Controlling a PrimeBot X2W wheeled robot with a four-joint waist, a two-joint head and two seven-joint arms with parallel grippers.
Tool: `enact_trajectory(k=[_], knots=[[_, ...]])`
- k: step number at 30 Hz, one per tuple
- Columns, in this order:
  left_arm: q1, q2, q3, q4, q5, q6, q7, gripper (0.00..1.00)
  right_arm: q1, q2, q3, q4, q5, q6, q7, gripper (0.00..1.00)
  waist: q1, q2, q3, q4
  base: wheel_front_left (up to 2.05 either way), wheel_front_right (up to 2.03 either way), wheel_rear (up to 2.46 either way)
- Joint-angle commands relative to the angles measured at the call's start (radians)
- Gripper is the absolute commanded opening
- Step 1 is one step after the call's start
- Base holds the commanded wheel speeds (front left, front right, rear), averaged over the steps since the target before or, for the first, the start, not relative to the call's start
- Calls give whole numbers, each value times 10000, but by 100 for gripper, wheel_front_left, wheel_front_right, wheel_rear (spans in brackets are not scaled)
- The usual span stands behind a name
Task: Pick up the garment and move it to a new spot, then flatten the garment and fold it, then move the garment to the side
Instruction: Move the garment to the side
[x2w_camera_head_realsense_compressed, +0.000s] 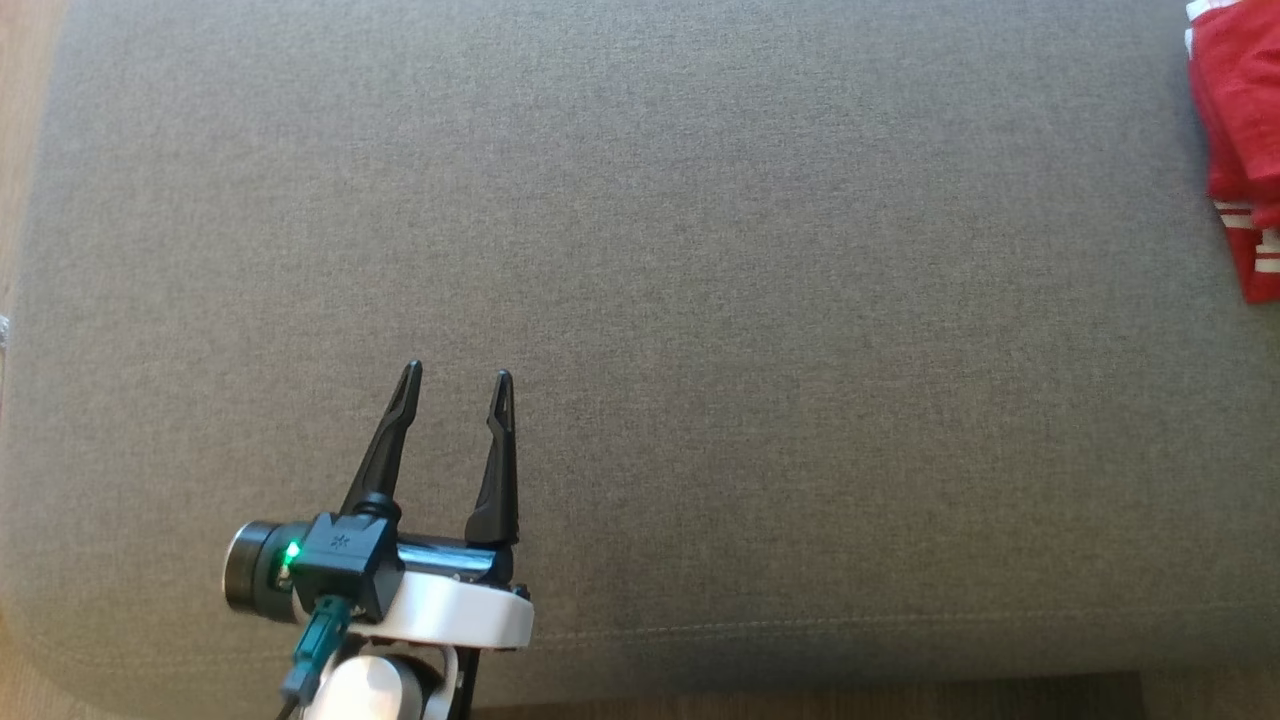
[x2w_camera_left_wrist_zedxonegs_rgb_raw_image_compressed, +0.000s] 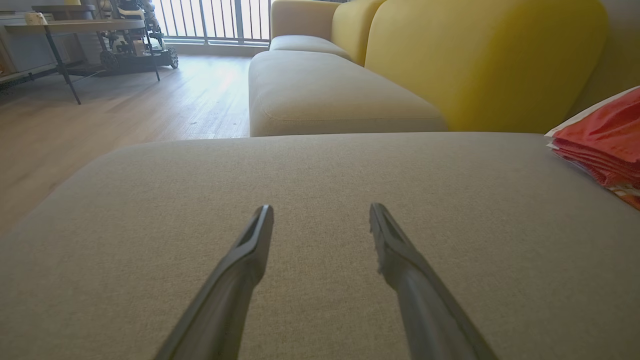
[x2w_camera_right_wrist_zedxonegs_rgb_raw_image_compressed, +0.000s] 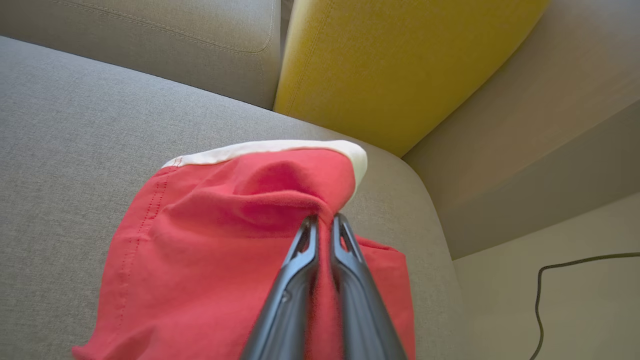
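Right wrist view: right gripper (x2w_camera_right_wrist_zedxonegs_rgb_raw_image_compressed: 325, 219) tight on red garment (x2w_camera_right_wrist_zedxonegs_rgb_raw_image_compressed: 210, 250); left gripper (x2w_camera_head_realsense_compressed: 457, 372) apart above cushion (x2w_camera_head_realsense_compressed: 800, 300)

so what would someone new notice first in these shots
The eye goes first to the red garment with white trim at the right end of the grey sofa seat, pinched in the shut right hand. Next come the left hand, open and empty over the seat at lower left, and the yellow backrest behind the garment.
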Motion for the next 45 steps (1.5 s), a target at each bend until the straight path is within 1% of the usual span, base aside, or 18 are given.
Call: enact_trajectory(k=[1, 3, 9, 10, 11, 12, 17, 19, 21, 24, 28, 31, 34, 35, 37, 38, 40, 45], knots=[[-208, -30, 269, -331, 82, -15, -53, 100, 135, -316, -57, -343, -193, -4, -24, 0, 0, 0, -15, -8, 0, 0, 0], [-242, -30, 267, -344, 78, -21, -53, 100, 192, -360, -194, -433, -467, -4, 15, 0, 0, 0, -17, -5, 0, 0, 0], [-257, -30, 315, -360, 40, -55, -53, 100, 459, -423, -1006, -837, -1784, -4, 393, 0, 0, 0, 42, 19, 0, 0, 0], [-266, -30, 314, -357, 27, -60, -53, 100, 510, -399, -1193, -888, -1984, -4, 484, 36, 0, 0, 53, 21, 0, 0, 0], [-277, -30, 312, -352, 20, -64, -53, 100, 578, -360, -1397, -940, -2191, -4, 597, 91, 0, 0, 58, 20, 0, 0, 0], [-286, -30, 312, -346, 17, -66, -53, 100, 636, -320, -1622, -1029, -2421, -4, 683, 100, 0, 0, 62, 17, 0, 0, 0], [-304, -30, 350, -247, 3, -65, -53, 100, 1056, -11, -2588, -1751, -3683, -4, 875, 100, 0, 0, -53, -46, 0, 0, 0], [-273, -30, 367, -179, 11, -80, -53, 100, 1310, 291, -2886, -2124, -4104, -4, 835, 100, 0, 0, -221, -72, 0, 0, 0], [-225, -30, 401, -140, 18, -84, -53, 100, 1601, 751, -3130, -2607, -4391, -4, 590, 100, 0, 0, -456, -85, 0, 0, 0], [-90, -30, 503, -123, -8, -35, -53, 100, 2169, 1786, -3425, -3425, -4403, -4, -180, 100, 0, 0, -903, -93, 0, 0, 0], [209, -30, 705, -95, -137, 96, -53, 100, 3268, 3452, -3532, -4308, -3777, -4, -1362, 100, 0, 0, -1633, -70, 0, 0, 0], [514, -30, 841, -108, -379, 190, -53, 100, 4308, 4563, -3459, -4763, -3343, -4, -2298, 100, 0, 0, -2151, -24, 0, 0, 0], [788, -30, 1002, -134, -561, 229, -53, 100, 5453, 5538, -3453, -5066, -2927, -4, -3143, 100, 0, 0, -2617, 69, 0, 0, 0], [874, -30, 1043, -152, -607, 242, -53, 100, 5850, 5758, -3515, -5143, -2788, -4, -3310, 100, 0, 0, -2777, 114, 0, 0, 0], [1058, -30, 1138, -199, -601, 280, -53, 100, 6652, 6097, -3608, -5471, -2472, -4, -3489, 100, 0, 0, -3020, 174, 0, 0, 0], [1058, -30, 1138, -199, -601, 280, -53, 100, 6652, 6097, -3608, -5471, -2472, -4, -3489, 100, 0, 0, -3020, 174, 0, 0, 0], [1221, -30, 1189, -212, -612, 226, -53, 100, 7468, 6303, -3655, -6207, -2092, -4, -3517, 100, 0, 0, -3222, 232, 0, 0, 0], [1441, -24, 1493, -279, -426, 6, -53, 100, 9495, 6410, -2962, -8048, -1733, -4, -3524, 100, 0, 0, -3489, 260, 0, 0, 0]])
